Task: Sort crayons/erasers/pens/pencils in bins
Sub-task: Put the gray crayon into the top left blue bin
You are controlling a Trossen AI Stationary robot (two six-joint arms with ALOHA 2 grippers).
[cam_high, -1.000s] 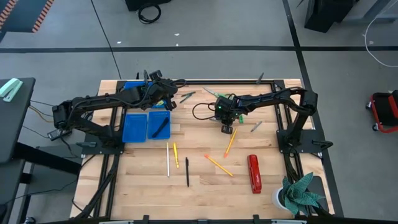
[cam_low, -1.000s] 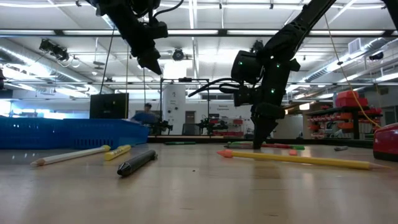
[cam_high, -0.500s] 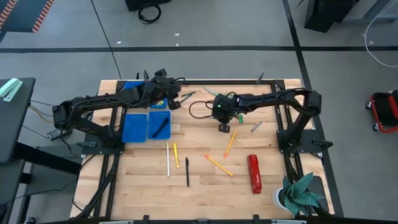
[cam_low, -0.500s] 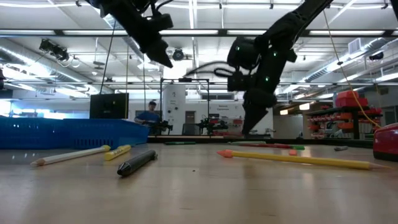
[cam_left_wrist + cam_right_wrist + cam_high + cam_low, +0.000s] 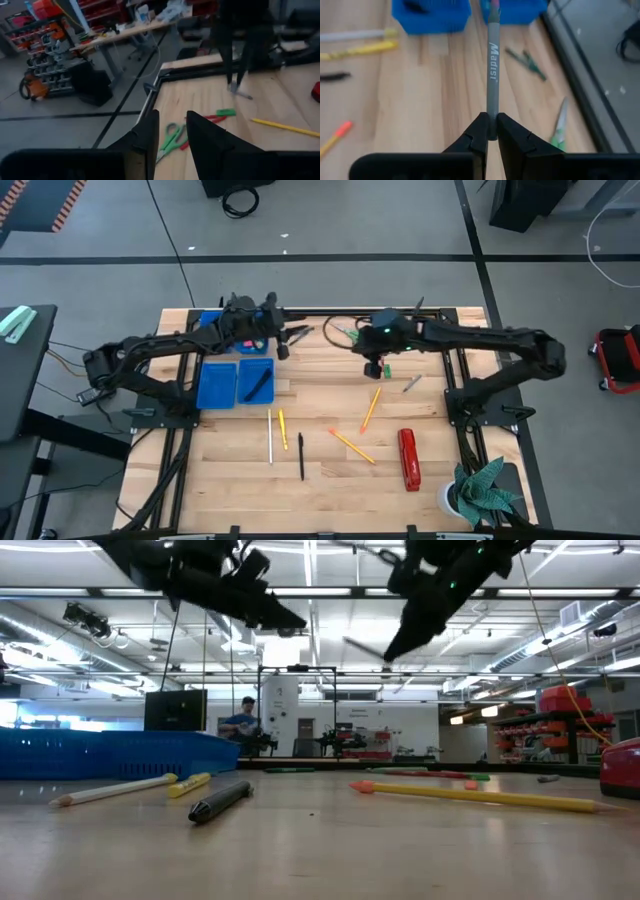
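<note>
right gripper [image 5: 488, 134] pinching slim grey "Madisi" pencil [image 5: 493, 75] by its end | stiff, light, slick, likely pivoting | heading toward blue plastic bins [image 5: 236, 381] | left gripper [image 5: 170, 135] hovering near bins, part-open, holding nothing

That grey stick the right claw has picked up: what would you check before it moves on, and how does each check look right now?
1. Grip: the right gripper is shut on the grey pencil, pinched at one end. Ok.
2. Lifted clear: in the low view the pencil hangs well above the table. Ok.
3. Bins in reach: the blue bins sit toward the left arm's side, with bare wood between. Ok.
4. Left gripper: it hovers by the bins, jaws slightly apart and holding nothing, possibly in the way. Cannot tell.
5. Matching bin: one bin holds a dark pen; which bin takes pencils cannot be told.
</note>
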